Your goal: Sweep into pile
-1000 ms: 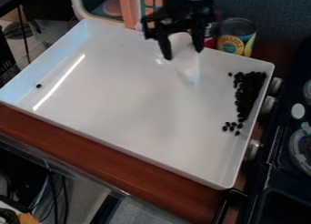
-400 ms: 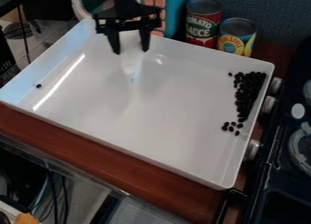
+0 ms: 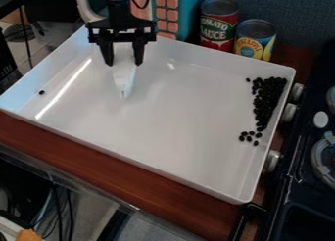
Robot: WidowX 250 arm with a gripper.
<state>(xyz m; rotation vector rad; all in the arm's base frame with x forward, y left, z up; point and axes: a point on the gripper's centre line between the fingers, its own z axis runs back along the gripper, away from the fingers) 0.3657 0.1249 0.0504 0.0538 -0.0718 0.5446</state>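
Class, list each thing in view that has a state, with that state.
End effector, closed on the white sweeping tool
Sweeping tool, held, tip down
Tray, open-topped, upright
Black beans, mostly bunched along one wall
Lone bean, apart from them
Taller can, upright
Shorter can, upright

Tons of open room across middle of white tray (image 3: 177, 112), no clutter there. Raised walls all round, so gotta clear those. Black beans (image 3: 267, 100) hog right side, two cans (image 3: 219, 23) crowd just behind far wall.
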